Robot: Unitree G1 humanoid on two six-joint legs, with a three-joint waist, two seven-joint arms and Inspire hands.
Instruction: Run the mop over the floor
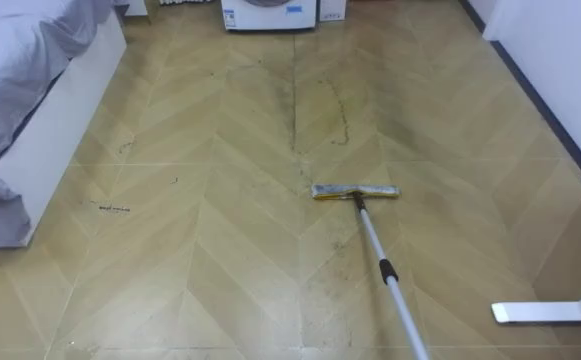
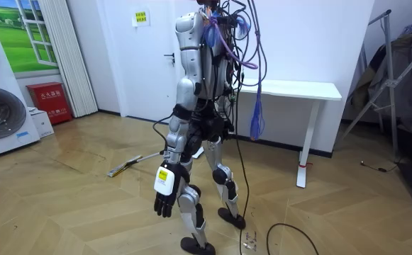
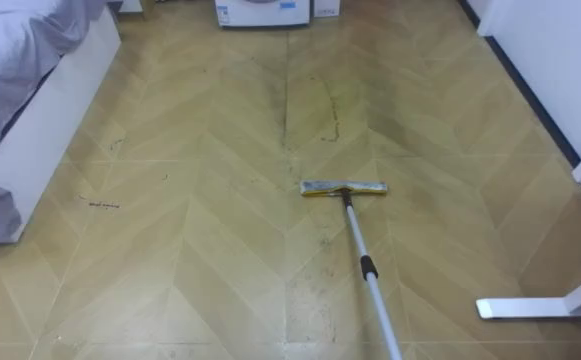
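A flat mop (image 1: 358, 205) lies with its mop head (image 1: 355, 191) flat on the floor (image 1: 220, 260), a pale herringbone wood. The mop head is a narrow grey and yellow bar set crosswise. Its silver handle (image 1: 373, 240) runs from the middle of the mop head back toward the robot and to its right, passing a short black collar (image 1: 387, 270). It leaves the eye views at the bottom edge.

Just beyond the mop head, away from the robot, a darker, damp-looking patch (image 1: 310, 110) with a thin curved outline marks the boards. Further beyond the mop head stands a white washing machine (image 1: 270, 12). Left of the mop head and well apart is a white bed (image 1: 60, 130) draped in a grey sheet (image 1: 10, 60). A few small dark marks (image 1: 113, 208) lie on the boards between the bed and the mop head. Right of the mop head runs a white wall (image 1: 560, 50) with a dark skirting.

In the room view the robot stands upright between the mop head and a white table (image 2: 298, 90). The handle rises from the mop head to the robot's hip, and I cannot tell what holds its upper end. The left robot hand (image 2: 164, 204) hangs beside the thigh, fingers loose and holding nothing. A red box (image 2: 49, 103) sits beyond the mop head by the curtain.
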